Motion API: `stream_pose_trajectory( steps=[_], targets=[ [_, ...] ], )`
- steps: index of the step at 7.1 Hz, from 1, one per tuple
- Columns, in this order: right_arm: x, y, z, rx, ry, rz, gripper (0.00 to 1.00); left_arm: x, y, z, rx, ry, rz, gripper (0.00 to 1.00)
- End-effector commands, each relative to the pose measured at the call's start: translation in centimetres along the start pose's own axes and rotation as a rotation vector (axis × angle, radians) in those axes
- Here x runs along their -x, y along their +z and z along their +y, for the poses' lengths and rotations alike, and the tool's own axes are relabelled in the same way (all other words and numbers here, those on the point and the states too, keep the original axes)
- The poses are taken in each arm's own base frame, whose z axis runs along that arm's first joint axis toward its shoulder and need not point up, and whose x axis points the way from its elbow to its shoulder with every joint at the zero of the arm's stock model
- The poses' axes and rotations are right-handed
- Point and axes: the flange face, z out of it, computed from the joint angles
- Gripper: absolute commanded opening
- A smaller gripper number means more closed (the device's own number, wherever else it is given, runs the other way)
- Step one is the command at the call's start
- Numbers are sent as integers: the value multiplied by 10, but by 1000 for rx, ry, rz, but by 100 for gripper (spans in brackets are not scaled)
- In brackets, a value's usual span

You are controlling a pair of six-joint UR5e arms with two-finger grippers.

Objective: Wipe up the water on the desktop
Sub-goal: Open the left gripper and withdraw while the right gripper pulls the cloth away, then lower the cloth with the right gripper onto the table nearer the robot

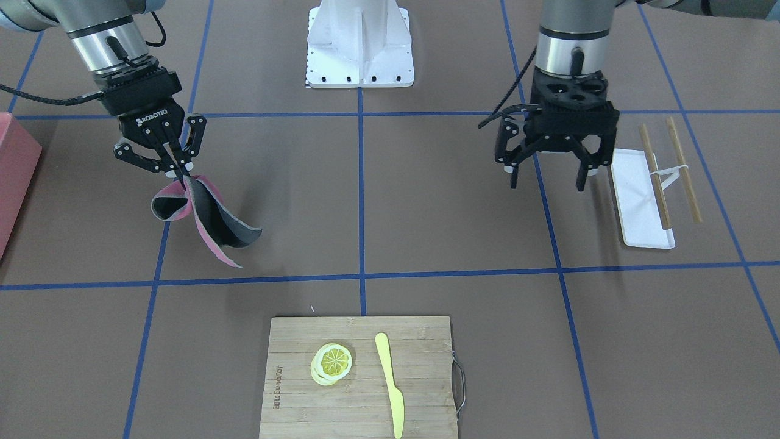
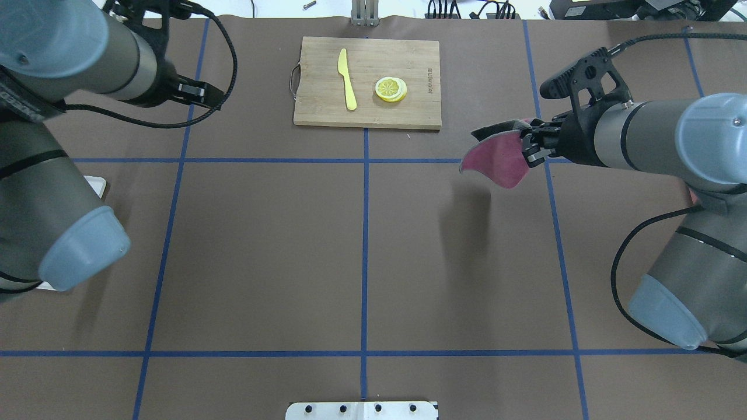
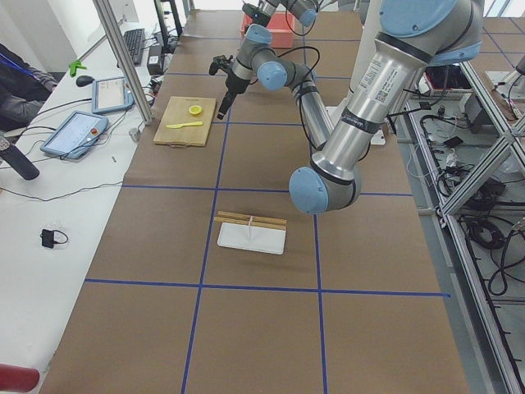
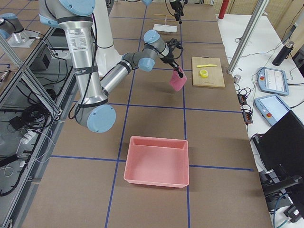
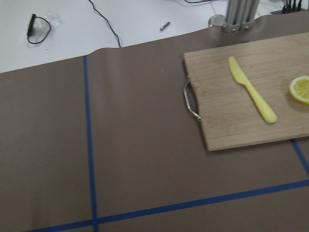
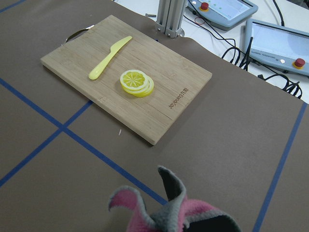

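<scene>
Pinching a pink and grey cloth (image 1: 207, 213) in the right end effector (image 1: 180, 174), squeezed tight on the top edge. Hanging up in the air over the brown worktop (image 1: 426, 201) with its blue tape lines, not touching it. Over on the other side, left end effector (image 1: 545, 180) spread wide with nothing in it, high up and well away from a white tray (image 1: 637, 201) and two chopsticks (image 1: 684, 171). On the worktop's far middle edge, a bamboo board (image 1: 292, 378) with lemon slices (image 1: 332, 363) and a yellow knife (image 1: 390, 384).
</scene>
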Motion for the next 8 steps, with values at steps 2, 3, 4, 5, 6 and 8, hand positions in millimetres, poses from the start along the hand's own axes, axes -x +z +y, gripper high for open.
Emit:
stream_pose_trajectory(
  steps=[2, 3, 4, 5, 6, 8],
  targets=[
    [-37, 3, 24, 59, 23, 54, 0, 240, 11, -4, 195, 65, 7, 99],
    [-40, 6, 26, 70, 26, 61, 0, 333, 24, -7, 262, -25, 52, 99],
    [-43, 7, 29, 114, 36, 86, 0, 411, 59, 13, 344, -143, 25, 99],
    [-53, 3, 39, 183, 55, 124, 0, 464, 61, 26, 337, -131, 16, 99],
    [-60, -11, 60, 249, 66, 159, 0, 485, 82, 54, 388, -163, 17, 99],
    [-39, -2, 90, 373, 144, 144, 0, 495, 88, 71, 408, -184, 15, 99]
  ],
)
